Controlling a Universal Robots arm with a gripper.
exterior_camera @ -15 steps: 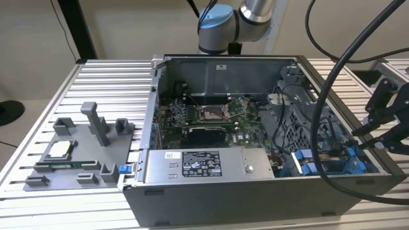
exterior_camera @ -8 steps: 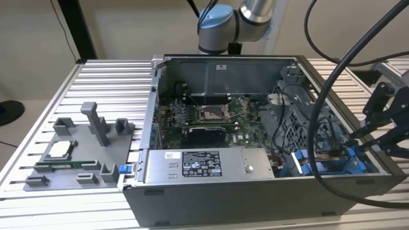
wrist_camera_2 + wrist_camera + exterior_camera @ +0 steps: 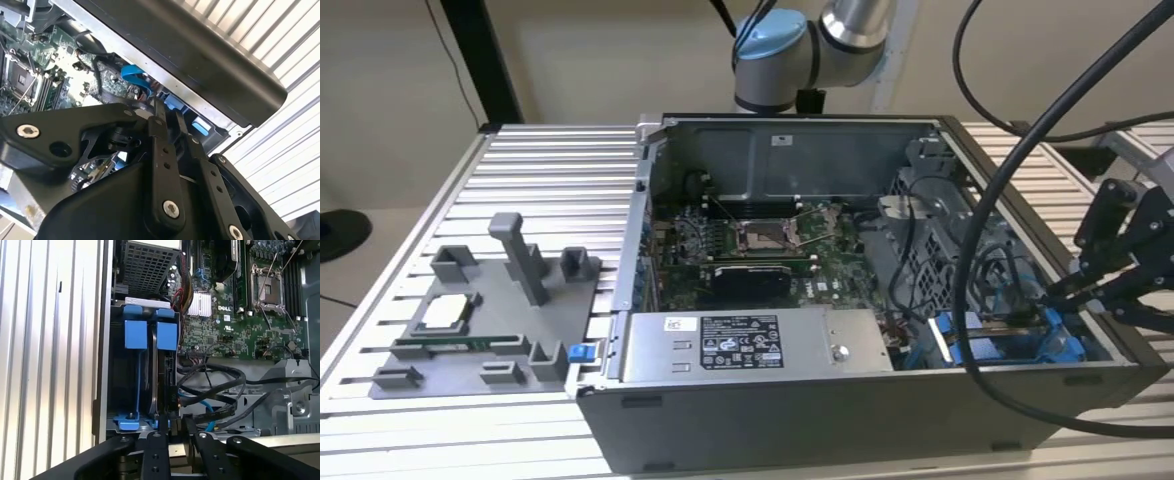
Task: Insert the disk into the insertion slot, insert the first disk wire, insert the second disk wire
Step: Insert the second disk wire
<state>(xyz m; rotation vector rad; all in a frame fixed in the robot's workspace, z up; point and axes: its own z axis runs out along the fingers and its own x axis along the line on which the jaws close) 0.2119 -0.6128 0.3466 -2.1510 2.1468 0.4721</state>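
Observation:
In the first wrist view the disk (image 3: pixel 163 382) stands edge-on inside the insertion slot (image 3: pixel 136 390), between blue rails with two blue tabs at the far end. My gripper (image 3: pixel 174 422) is at the disk's near end, fingers close together on the plug of a black disk wire (image 3: pixel 210 371) that loops away beside the bay. A thin blue wire (image 3: pixel 206 409) runs under that loop. In the exterior view the gripper (image 3: pixel 1067 292) reaches over the case wall at the exterior view's right, above the blue-railed slot (image 3: pixel 994 345). The second wrist view shows the narrow-set gripper (image 3: pixel 168 114).
The open computer case (image 3: pixel 854 400) sits on a slatted metal table (image 3: pixel 547 170). A grey power-supply box (image 3: pixel 734 345) lies along its front, the motherboard (image 3: pixel 761 240) behind. A grey fixture (image 3: pixel 494 310) stands at the exterior view's left. Thick black cables (image 3: pixel 987 220) hang over the case.

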